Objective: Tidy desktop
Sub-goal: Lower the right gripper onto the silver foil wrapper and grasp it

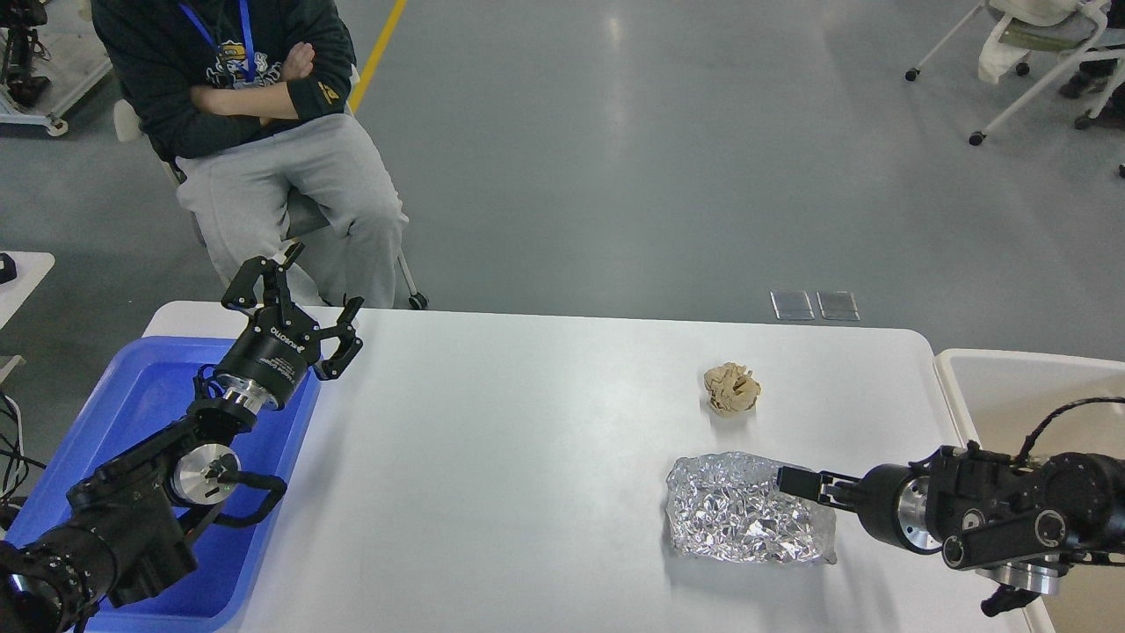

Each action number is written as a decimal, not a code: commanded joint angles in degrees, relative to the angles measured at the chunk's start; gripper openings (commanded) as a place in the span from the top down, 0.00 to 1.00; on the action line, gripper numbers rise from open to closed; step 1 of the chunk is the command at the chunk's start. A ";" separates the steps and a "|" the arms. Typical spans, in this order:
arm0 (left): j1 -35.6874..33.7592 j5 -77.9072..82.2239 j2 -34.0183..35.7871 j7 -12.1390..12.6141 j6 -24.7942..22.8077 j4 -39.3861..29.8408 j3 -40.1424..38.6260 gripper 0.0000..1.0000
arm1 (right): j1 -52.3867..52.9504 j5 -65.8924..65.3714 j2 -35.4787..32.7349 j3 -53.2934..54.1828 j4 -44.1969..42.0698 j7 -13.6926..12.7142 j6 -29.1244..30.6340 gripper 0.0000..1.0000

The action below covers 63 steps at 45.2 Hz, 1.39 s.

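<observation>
The white desktop (527, 457) holds a crumpled sheet of silver foil (738, 519) at the front right and a crumpled tan paper ball (731, 389) just behind it. My right gripper (795, 482) comes in low from the right, and its tip is over the foil's upper right edge. It is seen edge-on, so its fingers cannot be told apart. My left gripper (303, 286) is open and empty. It is held up over the far left corner of the desktop, above the blue tray's rim.
A blue plastic tray (132, 396) stands at the left edge under my left arm. A cream-coloured bin (1011, 387) stands at the right edge. A person (264, 132) sits on a chair just behind the table's far left corner.
</observation>
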 commanded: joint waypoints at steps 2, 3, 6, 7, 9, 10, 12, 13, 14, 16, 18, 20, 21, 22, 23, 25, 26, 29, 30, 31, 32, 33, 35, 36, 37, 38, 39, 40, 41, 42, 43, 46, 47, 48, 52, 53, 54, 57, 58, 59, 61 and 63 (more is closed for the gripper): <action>0.00 0.00 0.00 -0.08 0.00 0.00 0.02 0.00 | -3.44 -1.61 0.95 -0.18 -3.52 0.06 -0.62 0.00; 0.00 0.00 0.00 -0.08 0.00 0.00 0.02 0.00 | -3.62 -1.61 0.95 -0.18 -3.61 0.06 -0.71 0.00; 0.00 0.00 0.00 -0.08 0.00 0.00 0.02 0.00 | -4.23 -1.61 1.03 -0.18 -3.87 0.06 -0.71 0.00; 0.00 0.00 0.00 -0.08 0.00 0.00 0.02 0.00 | -4.41 -1.61 1.03 -0.18 -3.96 0.06 -0.71 0.00; 0.00 0.00 0.00 -0.08 0.00 0.00 0.02 0.00 | -4.67 -1.61 1.12 -0.10 -4.40 0.06 -0.71 0.00; 0.00 0.00 0.00 -0.08 0.00 0.00 0.02 0.00 | -4.85 -1.61 1.30 -0.10 -4.66 0.06 -0.79 0.00; 0.00 0.00 0.00 -0.08 0.00 0.00 0.02 0.00 | -5.20 -1.61 1.56 -0.10 -5.10 0.06 -0.79 0.01; 0.00 0.00 0.00 -0.08 0.00 0.00 0.02 0.00 | -5.38 -1.70 1.65 -0.10 -5.37 0.06 -0.79 0.01; 0.00 0.00 0.00 -0.08 0.00 0.00 0.02 0.00 | -5.47 -1.70 1.74 -0.10 -5.63 0.06 -0.79 0.01; 0.00 0.00 0.00 -0.08 0.00 0.00 0.02 0.00 | -5.82 -1.70 1.82 -0.10 -6.07 0.06 -0.79 0.01; 0.00 0.00 0.00 -0.08 0.00 0.00 0.02 0.00 | -6.26 -1.61 2.00 -0.10 -6.25 0.06 -0.79 0.01; 0.00 0.00 0.00 -0.08 0.00 0.00 0.02 0.00 | -6.61 -1.61 2.09 -0.01 -6.69 0.06 -0.79 0.02; 0.00 0.00 0.00 -0.08 0.00 0.00 0.02 0.00 | -6.70 -1.61 2.18 -0.01 -7.12 0.06 -0.79 0.02; 0.00 0.00 0.00 -0.08 0.00 0.00 0.02 0.00 | -6.87 -1.61 2.26 0.08 -7.30 0.06 -0.79 0.02; 0.00 0.00 0.00 -0.08 0.00 0.00 0.02 0.00 | -7.13 -1.61 2.44 0.17 -7.48 0.06 -0.79 0.03; 0.00 0.00 0.00 -0.08 0.00 0.00 0.02 0.00 | -7.49 -1.61 2.70 0.17 -8.00 0.06 -0.79 0.03; 0.00 0.00 0.00 -0.08 0.00 0.00 0.02 0.00 | -7.58 -1.61 2.79 0.17 -8.35 0.06 -0.79 0.04; 0.00 0.00 0.00 -0.08 0.00 0.00 0.02 0.00 | -8.45 -1.61 3.05 0.17 -9.06 0.06 -0.79 0.06; 0.00 0.00 0.00 -0.08 0.00 0.00 0.02 0.00 | -8.72 -1.61 3.23 0.17 -9.41 0.06 -0.79 0.06; 0.00 0.00 0.00 -0.08 0.00 0.00 0.02 0.00 | -8.81 -1.61 3.32 0.17 -9.76 0.06 -0.79 0.07; 0.00 0.00 0.00 -0.08 0.00 0.00 0.02 0.00 | -8.98 -1.61 3.41 0.17 -10.02 0.06 -0.79 0.09; 0.00 0.00 0.00 -0.08 0.00 0.00 0.02 0.00 | -9.16 -1.61 3.49 0.17 -10.29 0.06 -0.79 0.10; 0.00 0.00 0.00 -0.08 0.00 0.00 0.02 0.00 | -9.25 -1.61 3.50 0.17 -10.64 0.06 -0.79 0.13; 0.00 0.00 0.00 -0.08 0.00 0.00 0.02 0.00 | -9.25 -1.61 3.50 0.17 -10.73 0.06 -0.79 0.13; 0.00 0.00 0.00 -0.08 0.00 0.00 0.02 0.00 | -9.25 -1.61 3.50 0.17 -10.73 0.06 -0.79 0.14; 0.00 0.00 0.00 -0.08 0.00 0.00 0.02 0.00 | -9.25 -1.61 3.50 0.17 -10.73 0.06 -0.79 0.14; 0.00 0.00 0.00 -0.17 0.00 0.00 0.02 0.00 | -9.25 -1.61 3.50 0.17 -10.73 0.06 -0.79 0.15; 0.00 0.00 0.00 -0.08 0.00 0.00 0.02 0.00 | -9.25 -1.61 3.50 0.25 -10.73 0.06 -0.79 0.18; 0.00 0.00 0.00 -0.17 0.00 0.00 0.02 0.00 | -9.33 -1.61 3.58 0.17 -10.73 0.06 -0.79 0.21; 0.00 0.00 0.00 -0.17 0.00 0.00 0.02 0.00 | -9.42 -1.61 3.58 0.25 -10.73 0.06 -0.79 0.23; 0.00 0.00 0.00 -0.08 0.00 0.00 0.02 0.00 | -9.60 -1.61 3.50 0.26 -10.73 0.06 -0.79 0.24; 0.00 0.00 0.00 -0.08 0.00 0.00 0.02 0.00 | -9.77 -1.70 3.58 0.17 -10.73 0.06 -0.79 0.27; 0.00 0.00 0.00 -0.08 0.00 0.00 0.02 0.00 | -9.77 -1.96 3.58 0.25 -10.73 0.06 -0.79 0.29; 0.00 0.00 0.00 -0.08 0.00 0.00 0.02 0.00 | -9.77 -2.22 3.50 0.26 -10.82 0.06 -0.79 0.33; 0.00 0.00 0.00 -0.08 0.00 0.00 0.02 0.00 | -9.86 -3.63 3.50 0.26 -10.82 0.14 -0.79 0.42; 0.00 0.00 0.00 -0.17 0.00 0.00 0.02 0.00 | -9.86 -3.63 3.50 0.26 -10.73 0.14 -0.79 0.43; 0.00 0.00 0.00 -0.08 0.00 0.00 0.02 0.00 | -9.86 -3.54 3.50 0.26 -10.73 0.14 -0.79 0.43; 0.00 0.00 0.00 -0.08 0.00 0.00 0.02 0.00 | -9.86 -3.54 3.50 0.26 -10.73 0.06 -0.79 0.44; 0.00 0.00 0.00 -0.08 0.00 0.00 0.02 0.00 | -9.86 -3.46 3.50 0.34 -10.73 0.06 -0.79 0.45; 0.00 0.00 0.00 -0.17 0.00 0.00 0.02 0.00 | -9.95 -3.37 3.50 0.34 -10.73 0.06 -0.79 0.47; 0.00 0.00 0.00 -0.17 0.00 0.00 0.02 0.00 | -9.95 -3.28 3.50 0.43 -10.73 0.06 -0.79 0.51; 0.00 0.00 0.00 -0.17 0.00 0.00 0.02 0.00 | -9.95 -3.37 3.50 0.52 -10.64 0.06 -0.79 0.55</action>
